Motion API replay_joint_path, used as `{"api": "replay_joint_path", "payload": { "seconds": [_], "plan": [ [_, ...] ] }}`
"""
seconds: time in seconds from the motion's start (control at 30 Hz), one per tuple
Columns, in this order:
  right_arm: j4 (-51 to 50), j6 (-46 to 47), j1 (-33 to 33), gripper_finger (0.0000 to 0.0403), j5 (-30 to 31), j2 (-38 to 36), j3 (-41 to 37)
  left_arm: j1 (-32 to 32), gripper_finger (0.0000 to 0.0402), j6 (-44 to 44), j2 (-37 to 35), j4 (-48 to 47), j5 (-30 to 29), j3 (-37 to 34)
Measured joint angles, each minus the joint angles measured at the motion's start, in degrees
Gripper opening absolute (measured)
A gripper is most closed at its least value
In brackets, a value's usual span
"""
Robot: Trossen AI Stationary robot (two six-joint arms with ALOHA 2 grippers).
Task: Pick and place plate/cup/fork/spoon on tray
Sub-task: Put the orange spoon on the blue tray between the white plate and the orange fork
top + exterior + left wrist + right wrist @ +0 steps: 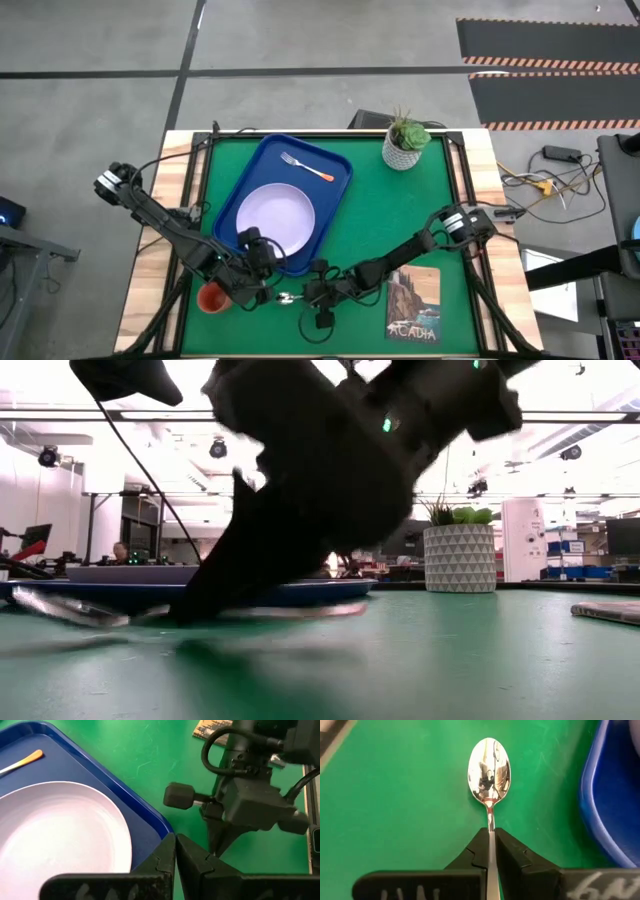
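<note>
The blue tray [275, 165] holds the pale plate [275, 215] and the orange-handled fork [307, 167] on its far part. The orange-red cup [210, 298] stands on the green mat near the front left. The spoon [489, 770] lies at the mat's near edge, its bowl pointing toward the table's left. My right gripper [303, 296] is shut on it. My left gripper [176, 851] is shut and empty, raised above the tray's near corner [160, 822], between the cup and the spoon. My right gripper pinches the front end of the spoon's handle, just behind the thin metal neck, between its two fingers. The fingers come low from the table's right and lie along the spoon. The pale handle shows between the fingers. I cannot tell whether the spoon is clear of the mat.
A white pot with a green plant [405, 145] stands at the mat's far right. A picture card [413, 305] lies at the near right. The two grippers are close together at the front, right by the tray's near rim.
</note>
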Motion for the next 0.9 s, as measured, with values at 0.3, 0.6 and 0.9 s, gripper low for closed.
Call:
{"api": "replay_joint_path", "payload": {
  "seconds": [0.3,0.6,0.9],
  "plan": [
    [-10.37,-1.09,0.89,0.001,-1.49,-7.85,-0.02,0.02,0.0,3.86,-1.0,0.07,-3.91,0.04],
    [-20.29,-1.07,0.28,0.0012,-0.93,-18.06,-2.4,0.02,0.0,9.09,-2.97,0.2,-11.55,0.07],
    [-25.28,1.17,-5.34,0.0012,2.19,-25.54,-5.26,0.02,0.0,12.28,-3.2,0.28,-19.61,0.08]
  ]
}}
